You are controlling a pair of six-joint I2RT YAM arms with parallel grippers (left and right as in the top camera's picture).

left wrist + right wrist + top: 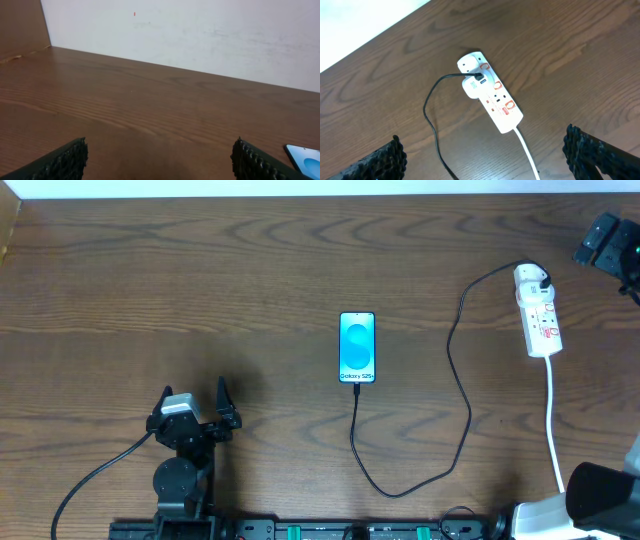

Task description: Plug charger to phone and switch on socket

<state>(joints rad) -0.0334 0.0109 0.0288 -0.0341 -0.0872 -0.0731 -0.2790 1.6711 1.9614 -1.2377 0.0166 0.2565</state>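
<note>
The phone lies flat mid-table, its blue screen facing up. A corner of it shows in the left wrist view. The charger cable runs from the socket in a long loop, and its tip meets the phone's near short edge. In the right wrist view, the socket has a white plug with the black cable in it. My right gripper is open and empty, hovering above the socket; overhead it sits at the far right. My left gripper is open and empty, well left of the phone.
The socket's white cord runs toward the near right edge, also seen in the right wrist view. A white wall bounds the far side of the table. The left arm's black cable trails near-left.
</note>
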